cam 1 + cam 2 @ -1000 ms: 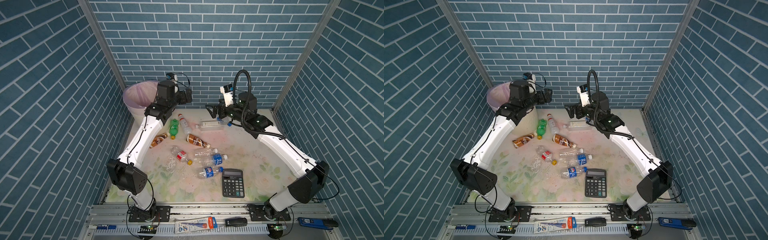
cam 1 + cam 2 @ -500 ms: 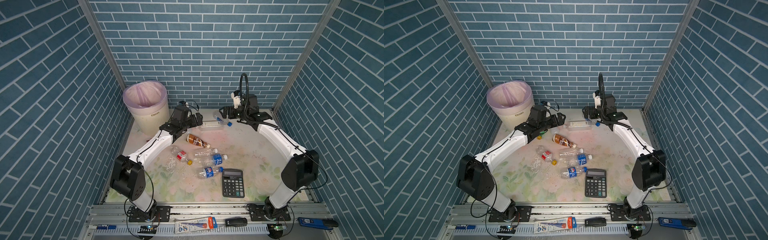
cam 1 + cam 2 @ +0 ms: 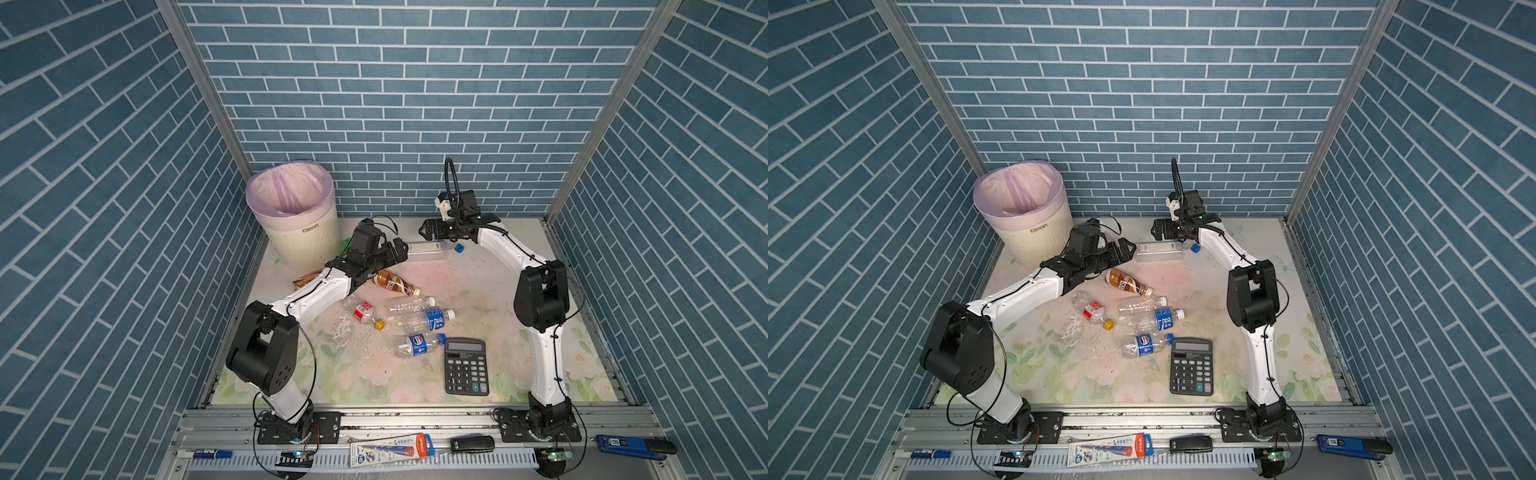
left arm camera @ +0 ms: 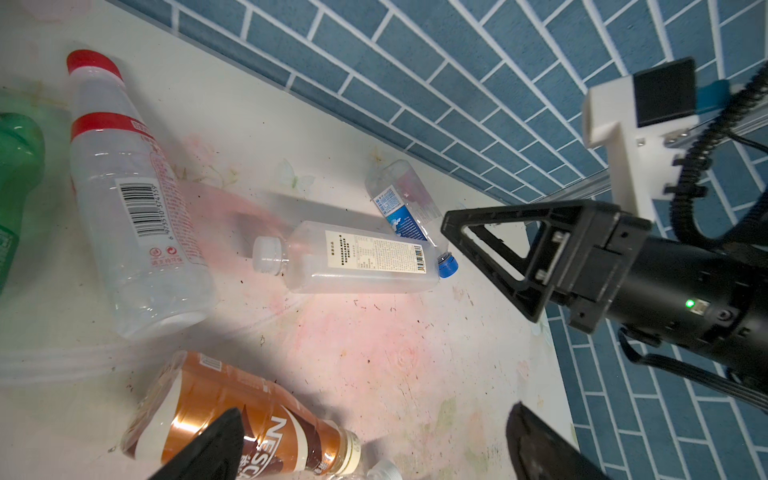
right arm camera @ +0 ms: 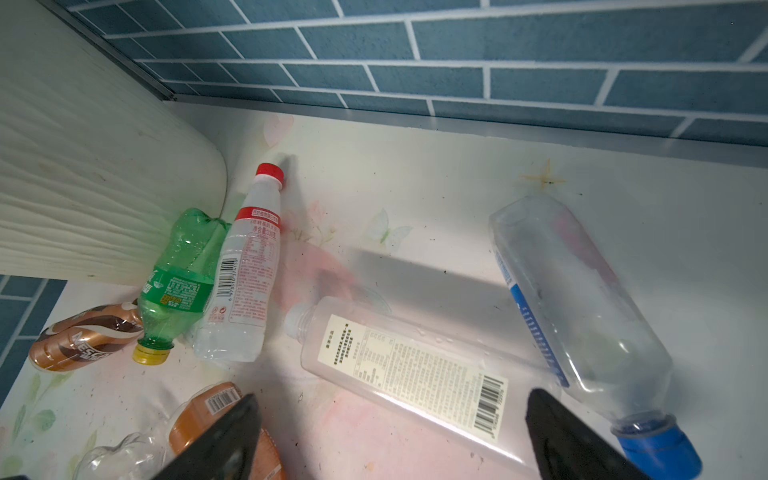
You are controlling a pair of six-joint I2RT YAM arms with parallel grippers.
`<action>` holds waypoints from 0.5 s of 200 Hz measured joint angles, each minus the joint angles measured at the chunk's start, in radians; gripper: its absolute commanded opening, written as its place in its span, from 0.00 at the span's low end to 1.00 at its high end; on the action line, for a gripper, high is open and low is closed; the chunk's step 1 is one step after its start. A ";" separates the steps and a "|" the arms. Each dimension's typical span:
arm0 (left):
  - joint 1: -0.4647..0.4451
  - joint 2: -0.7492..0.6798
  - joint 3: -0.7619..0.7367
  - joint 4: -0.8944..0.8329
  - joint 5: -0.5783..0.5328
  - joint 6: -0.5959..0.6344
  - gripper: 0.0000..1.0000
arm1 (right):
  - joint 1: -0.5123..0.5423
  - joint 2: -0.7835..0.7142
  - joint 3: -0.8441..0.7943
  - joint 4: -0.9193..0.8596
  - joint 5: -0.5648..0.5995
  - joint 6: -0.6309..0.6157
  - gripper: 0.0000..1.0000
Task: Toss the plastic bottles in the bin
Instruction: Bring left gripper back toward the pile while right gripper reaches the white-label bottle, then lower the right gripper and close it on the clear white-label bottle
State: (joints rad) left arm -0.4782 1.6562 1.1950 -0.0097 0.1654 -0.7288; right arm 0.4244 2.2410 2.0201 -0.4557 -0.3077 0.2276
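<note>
The cream bin [image 3: 291, 245] with a lilac bag stands at the back left. Plastic bottles lie on the floral mat: a clear white-labelled one [image 3: 428, 249] [image 5: 415, 365], a blue-capped one [image 5: 582, 299], a red-capped one [image 4: 129, 199], a green one [image 5: 183, 282], brown ones [image 3: 395, 282] [image 5: 83, 336] and several clear ones mid-mat [image 3: 419, 320]. My left gripper [image 3: 397, 249] [image 4: 374, 440] hangs open and empty over the brown bottle's neck. My right gripper [image 3: 428, 230] [image 5: 390, 432] is open and empty just above the white-labelled bottle.
A black calculator [image 3: 465, 365] lies at the front right of the mat. The blue brick back wall runs close behind both grippers. The two grippers face each other a short way apart over the white-labelled bottle.
Both arms came down from a raised pose, the left from beside the bin, to low over the bottles at the back of the mat. Both grippers stayed open.
</note>
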 measured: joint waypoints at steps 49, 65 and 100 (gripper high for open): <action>0.000 0.020 -0.007 0.011 0.014 0.002 0.99 | 0.022 0.121 0.089 -0.054 -0.017 -0.008 0.99; 0.000 0.020 -0.009 0.015 0.016 0.003 0.99 | 0.027 0.147 0.107 -0.068 -0.018 -0.012 0.99; 0.000 0.020 -0.009 0.023 0.017 0.003 0.99 | 0.034 0.164 0.145 -0.090 -0.019 -0.025 0.99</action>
State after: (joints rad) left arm -0.4782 1.6760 1.1862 0.0135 0.1822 -0.7258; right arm 0.4583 2.4054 2.1651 -0.5457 -0.3267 0.2028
